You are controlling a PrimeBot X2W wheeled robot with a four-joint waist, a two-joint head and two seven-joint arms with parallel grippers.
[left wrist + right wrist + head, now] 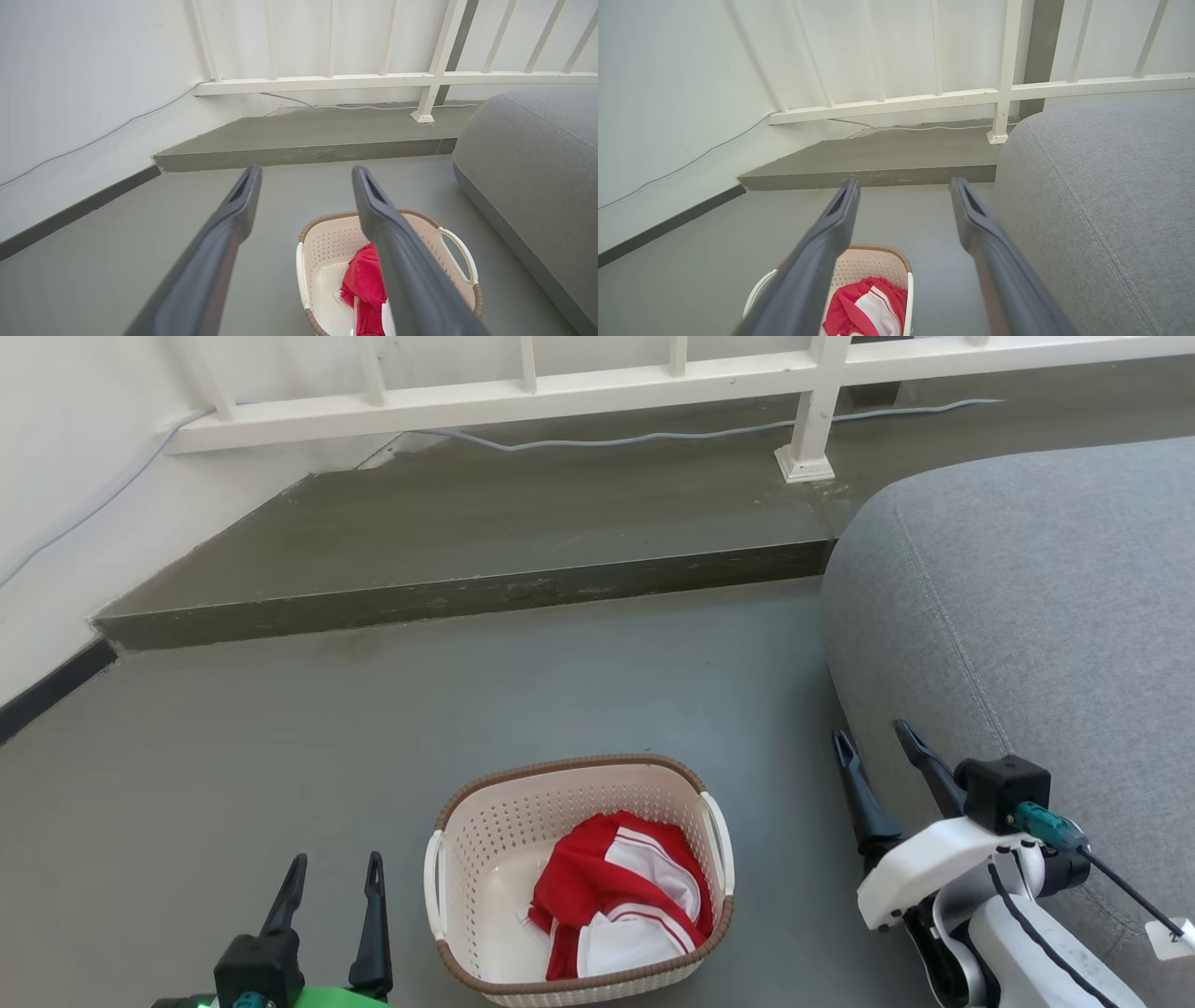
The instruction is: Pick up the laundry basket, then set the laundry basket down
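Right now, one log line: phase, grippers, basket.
phase: pre-grasp | laundry basket: on floor, untouched, red-white garment inside | left gripper: open, empty, to its left | right gripper: open, empty, to its right

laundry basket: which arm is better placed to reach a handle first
Left, probably. The left gripper sits open just beside the laundry basket and its left handle; the right gripper, also open, is farther off, by the grey sofa.

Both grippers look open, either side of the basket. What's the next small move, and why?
Probably close both and draw them back a little. The laundry basket sits on the floor between the left gripper and the right gripper. Both are open and apart from it, so neither handle is gripped yet.
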